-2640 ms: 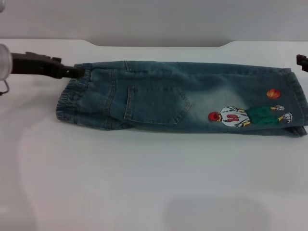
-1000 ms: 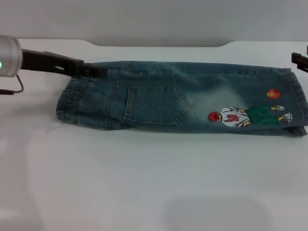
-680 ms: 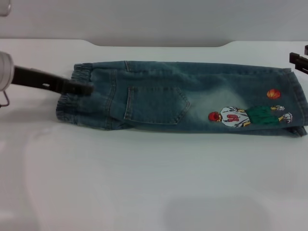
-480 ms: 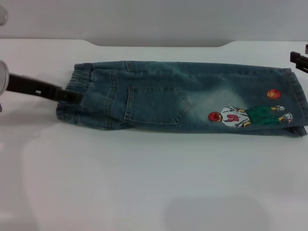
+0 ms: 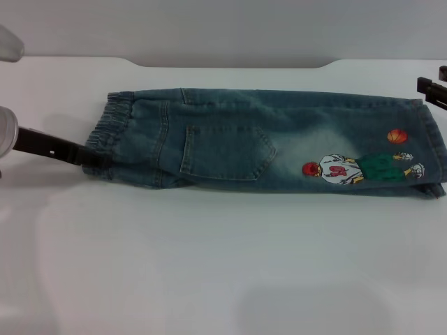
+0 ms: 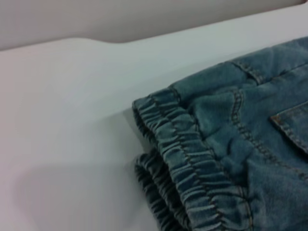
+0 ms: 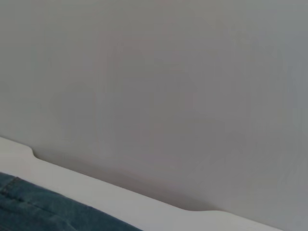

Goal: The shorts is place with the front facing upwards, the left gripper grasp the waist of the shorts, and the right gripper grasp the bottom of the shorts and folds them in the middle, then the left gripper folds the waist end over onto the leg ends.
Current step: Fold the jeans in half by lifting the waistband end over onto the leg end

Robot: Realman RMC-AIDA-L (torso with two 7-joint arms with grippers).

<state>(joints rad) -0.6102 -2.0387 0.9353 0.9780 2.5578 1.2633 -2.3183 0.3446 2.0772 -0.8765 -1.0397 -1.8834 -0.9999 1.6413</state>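
Note:
The denim shorts (image 5: 237, 139) lie folded lengthwise on the white table, back pocket up. A cartoon figure print (image 5: 363, 169) sits near the leg ends at the right. The elastic waist (image 5: 105, 132) is at the left. My left gripper (image 5: 96, 158) reaches in low from the left, its tip at the near corner of the waist. In the left wrist view the gathered waistband (image 6: 192, 163) shows close up at the lower right. My right gripper (image 5: 431, 88) hangs at the far right edge, beside the far corner of the leg ends. In the right wrist view only a strip of the shorts (image 7: 29, 207) shows.
The white table (image 5: 209, 265) stretches wide in front of the shorts. A grey wall (image 7: 154, 96) rises behind the table's back edge.
My left gripper has slid from the far corner of the waist down along the waistband to its near corner. The right gripper has barely shifted. The shorts lie as before.

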